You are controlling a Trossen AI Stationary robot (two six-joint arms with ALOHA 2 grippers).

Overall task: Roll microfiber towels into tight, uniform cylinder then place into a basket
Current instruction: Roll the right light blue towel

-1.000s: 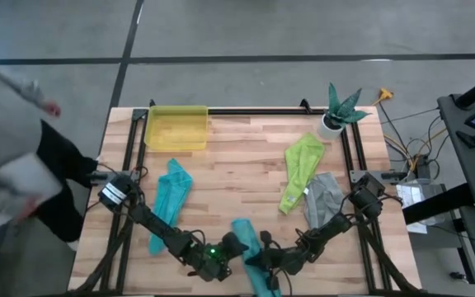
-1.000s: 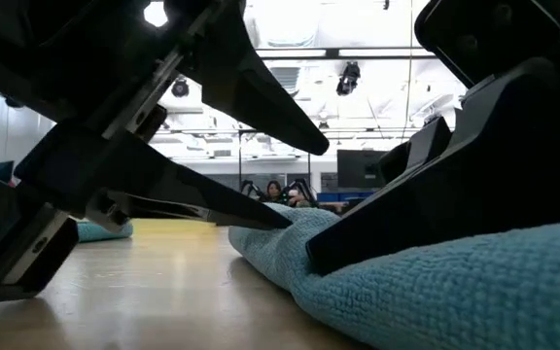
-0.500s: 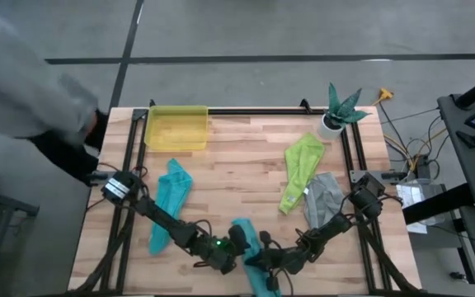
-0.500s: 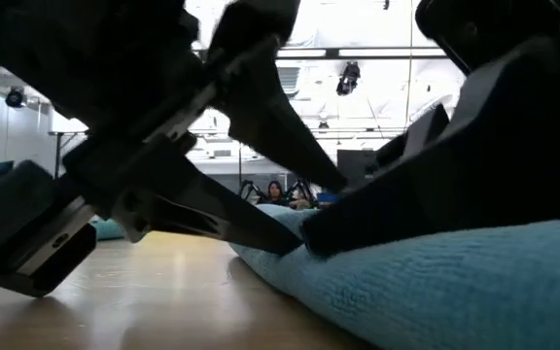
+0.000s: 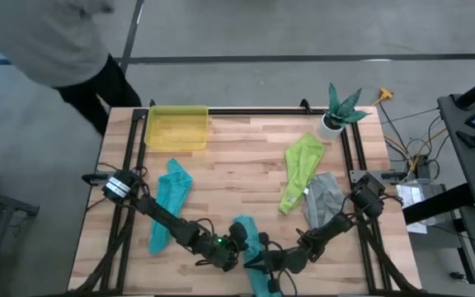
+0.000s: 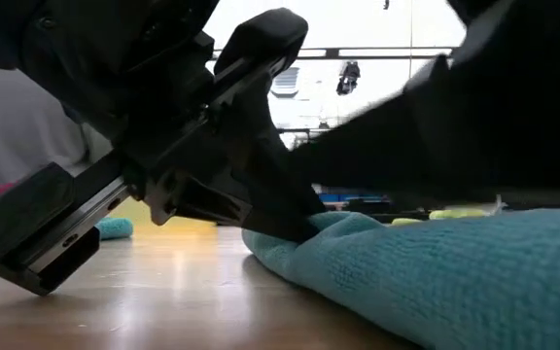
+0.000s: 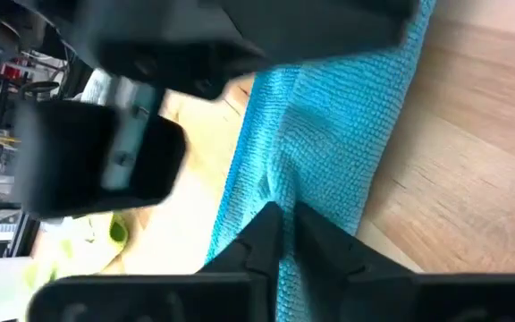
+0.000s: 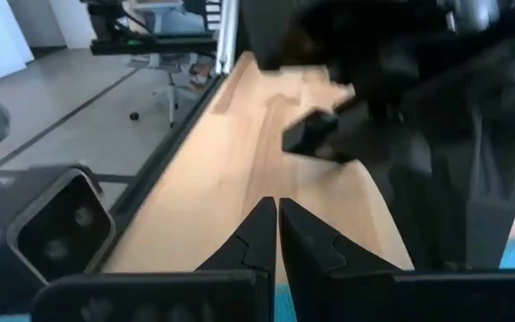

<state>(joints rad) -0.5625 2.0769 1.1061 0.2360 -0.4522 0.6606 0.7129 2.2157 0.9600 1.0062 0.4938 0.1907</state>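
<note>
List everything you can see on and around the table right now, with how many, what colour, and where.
Soft blue microfibre towel: one, blue, at the table's near edge between the two hands.
Teal cloth towel: one, teal, left part of the table.
Lime green cloth towel: one, lime, right of centre.
Grey cloth towel: one, grey, near the right edge beside the lime one.
Shallow translucent yellow plastic basket: one, yellow, far left corner, nothing in it.
Small plant in a white pot: one, green leaves, far right corner.
Person in a grey top: one, beyond the far left corner.
Left hand: dark, closed on the blue towel.
Right hand: dark, fingers together at the blue towel.
</note>
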